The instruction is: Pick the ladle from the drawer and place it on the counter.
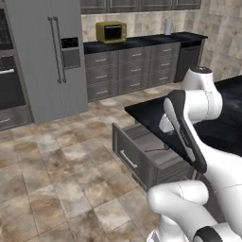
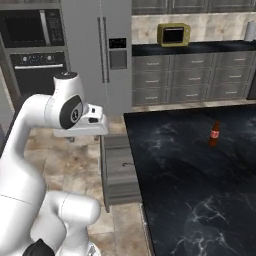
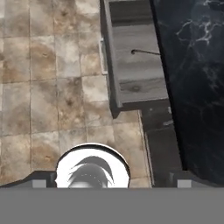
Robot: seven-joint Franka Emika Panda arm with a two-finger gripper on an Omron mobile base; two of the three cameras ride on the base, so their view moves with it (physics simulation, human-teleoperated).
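The drawer (image 3: 131, 65) stands pulled out from under the tabletop's (image 2: 190, 170) front edge, so you can reach its grey wood-grain floor from above. On that floor lies the ladle (image 3: 146, 53), its slim handle toward the drawer front and its bowl back by the tabletop edge (part is hidden there). Your claw hangs high over the floor tiles (image 3: 52, 87) beside the drawer, well apart from the ladle; whether its fingers are spread or pressed together cannot be told. A small brown bottle (image 2: 214, 133) stands upright well inside the tabletop, so choose free slab near the front edge.
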